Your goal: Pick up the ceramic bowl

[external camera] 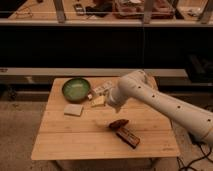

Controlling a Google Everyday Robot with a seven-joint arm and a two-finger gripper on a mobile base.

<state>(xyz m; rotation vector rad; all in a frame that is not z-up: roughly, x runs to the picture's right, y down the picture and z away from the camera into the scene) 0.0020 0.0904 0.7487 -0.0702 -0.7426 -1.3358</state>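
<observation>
The ceramic bowl (76, 88), round and glossy green inside with a darker rim, sits upright at the back left of the wooden table (65, 142). My white arm (150, 97) reaches in from the right. My gripper (98, 95) is well to the right of the bowl, away from its rim, and points mostly down at the table. Its two pale fingers (102, 88) are spread apart and hold nothing. The bowl is empty and fully in view.
A pale square pad (73, 109) lies in front of the bowl. A brown lump (119, 123) and a dark oblong packet (128, 137) lie near the table's front middle. A dark shelf unit (100, 47) stands behind the table.
</observation>
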